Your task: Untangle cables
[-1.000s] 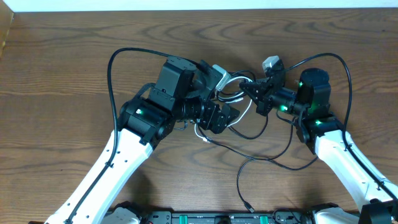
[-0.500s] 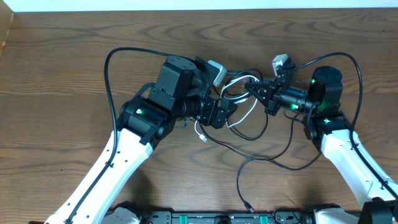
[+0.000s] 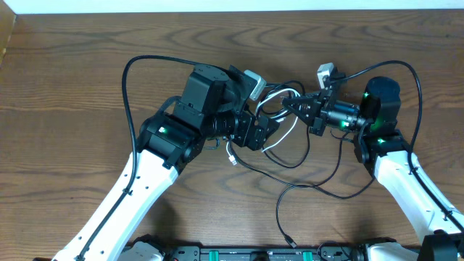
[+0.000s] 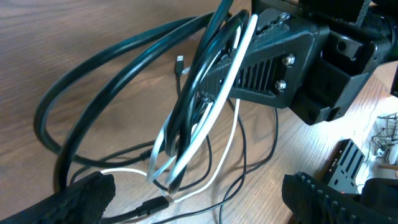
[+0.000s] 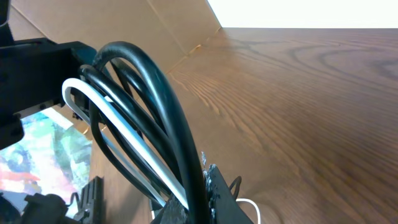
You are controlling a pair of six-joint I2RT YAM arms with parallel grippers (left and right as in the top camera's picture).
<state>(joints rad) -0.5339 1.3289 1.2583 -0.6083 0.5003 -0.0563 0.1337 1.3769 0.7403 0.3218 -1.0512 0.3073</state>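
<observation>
The cables (image 3: 278, 97) are a bundle of thin black loops with one white cord, held up between the two arms at the table's middle. My right gripper (image 3: 291, 106) is shut on the bundle; in the right wrist view the loops (image 5: 149, 106) rise out of its closed jaws (image 5: 208, 196). My left gripper (image 3: 259, 133) is open just left of and below the bundle. Its fingers (image 4: 84, 198) stand wide apart under the hanging loops (image 4: 205, 106), touching none of them. Loose black strands (image 3: 293, 161) and a white plug end (image 3: 232, 156) trail on the wood.
Thick black robot wires (image 3: 127, 80) arc over the left arm and the right arm (image 3: 410, 80). One thin strand runs to the front rail (image 3: 287, 238). A cardboard wall (image 5: 168, 31) stands at the table's side. The right gripper's body (image 4: 280, 62) is close before the left wrist.
The right arm lifted the bundle slightly. The left gripper stayed open in nearly the same place. The white plug end shifted a little on the table.
</observation>
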